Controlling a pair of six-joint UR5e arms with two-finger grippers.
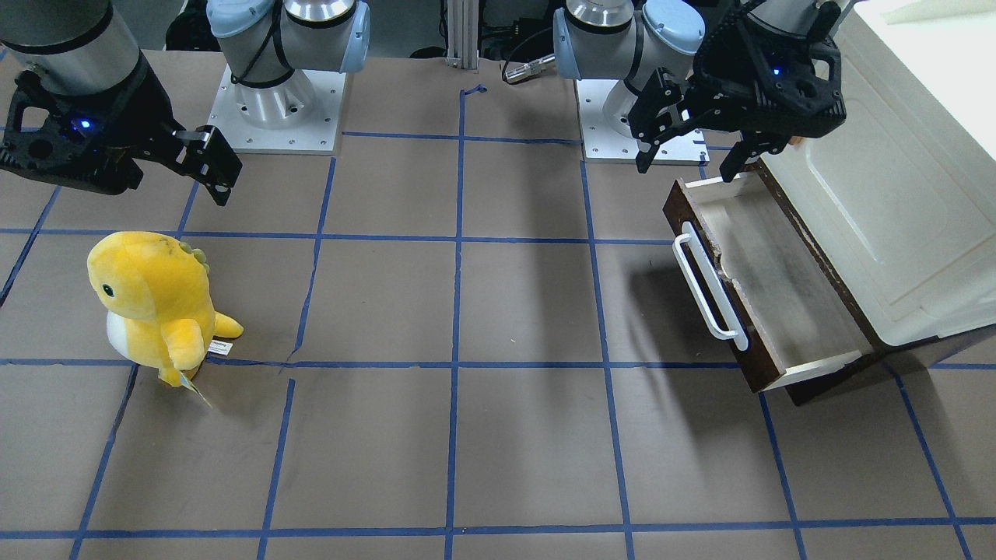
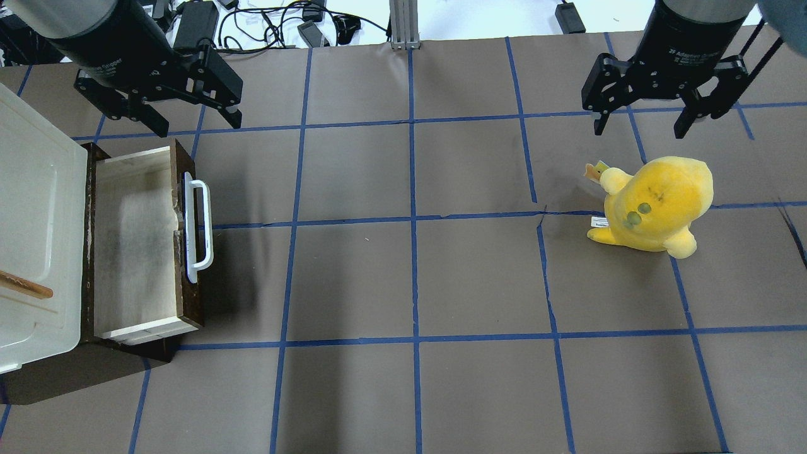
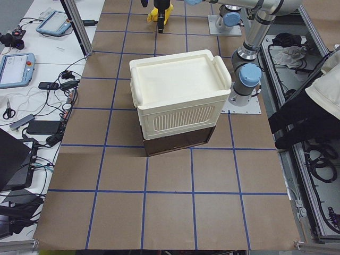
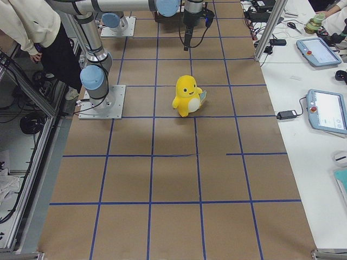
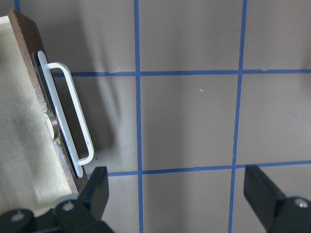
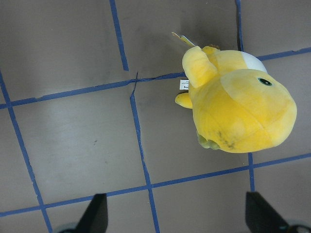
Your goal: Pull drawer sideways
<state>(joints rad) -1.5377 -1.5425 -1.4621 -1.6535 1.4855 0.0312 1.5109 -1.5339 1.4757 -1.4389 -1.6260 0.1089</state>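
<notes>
Overhead, drawer: the drawer (image 2: 135, 252) stands well out of the cream cabinet (image 2: 38, 208) in the left half of the table (image 2: 410, 284). Its dark front and white bar handle (image 2: 200, 230) face the table's middle.
Overhead, left gripper: the left gripper (image 2: 197, 126) hangs by the drawer's operator-edge end, fingers spread, holding nothing and clear of the handle.
Overhead, right gripper: the right gripper (image 2: 638, 129) is likewise spread and empty, near the yellow plush (image 2: 656, 202) toward the right edge.
Front view, height: here the left gripper shows over the drawer's robot-edge end, so I judge that it hangs high. Which end it is really over cannot be settled.
Left-end view, cabinet: the cabinet hides the drawer and sits in from the left edge.
Right-end view, drawer: partly in view at the top edge, behind the arm; the plush and the right arm show.
Left wrist, handle: the bar lies outside the gap, beyond one finger (image 5: 97, 191).
Left wrist, approach: shift toward the cabinet until the bar's middle sits between the fingers, descend, then close fully round it.
Left wrist, pull: draw level and straight toward the table's middle. An off-centre grip would likely skew the drawer.
Left wrist, caution: little travel seems left, so overpulling could free the drawer or drag the cabinet.
Right wrist, plush: the fingers (image 6: 95, 213) are apart above the plush, and this arm is best kept out of it.
</notes>
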